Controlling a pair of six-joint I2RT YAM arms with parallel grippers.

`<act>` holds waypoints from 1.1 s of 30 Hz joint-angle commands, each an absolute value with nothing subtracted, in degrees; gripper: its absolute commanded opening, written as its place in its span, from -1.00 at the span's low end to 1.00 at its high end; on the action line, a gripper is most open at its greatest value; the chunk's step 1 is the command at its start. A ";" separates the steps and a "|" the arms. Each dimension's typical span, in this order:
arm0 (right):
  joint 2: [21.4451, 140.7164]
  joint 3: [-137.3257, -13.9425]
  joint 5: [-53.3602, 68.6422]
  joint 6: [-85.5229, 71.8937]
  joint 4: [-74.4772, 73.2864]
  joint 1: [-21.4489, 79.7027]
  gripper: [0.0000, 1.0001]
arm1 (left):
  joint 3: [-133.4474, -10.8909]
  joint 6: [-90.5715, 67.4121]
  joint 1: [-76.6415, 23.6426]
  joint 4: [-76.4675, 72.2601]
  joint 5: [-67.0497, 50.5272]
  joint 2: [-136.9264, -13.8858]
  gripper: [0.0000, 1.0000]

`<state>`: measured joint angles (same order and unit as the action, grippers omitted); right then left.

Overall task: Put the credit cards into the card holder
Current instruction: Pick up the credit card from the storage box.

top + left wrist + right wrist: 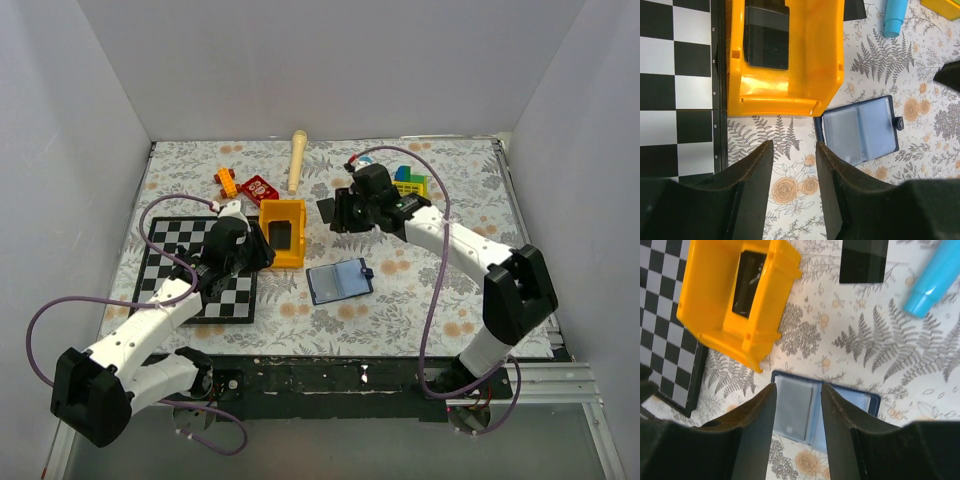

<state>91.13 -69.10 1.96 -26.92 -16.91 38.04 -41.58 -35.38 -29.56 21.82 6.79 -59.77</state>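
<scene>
Left wrist view: card holder (860,130) lies opened flat, lower right, evidently for loading; left gripper (794,147) and right gripper (798,390) both released, empty.

I see the card holder (339,281) lying open and flat on the tabletop (420,305), its light blue clear pockets facing up, just nearer the arm bases than the yellow bin (283,260) and to its right. One glossy black credit card (281,234) lies inside the bin. The other card (325,210) lies flat just right of it.
</scene>
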 commanded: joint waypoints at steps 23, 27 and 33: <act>130.33 -131.39 7.56 -30.84 -42.10 46.40 -0.16 | -45.88 -42.54 -21.62 24.35 15.90 -65.03 -0.77; 132.45 -131.05 6.16 -31.90 -42.80 46.84 -0.21 | -46.67 -42.98 -20.74 24.17 18.28 -68.02 -0.94; 133.68 -129.82 0.36 -31.82 -46.49 47.20 -0.46 | -48.34 -43.24 -19.60 23.82 19.69 -73.73 -1.00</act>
<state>133.27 -128.66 4.99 -31.29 -43.33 47.27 -45.84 -42.65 -20.29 24.40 17.02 -71.66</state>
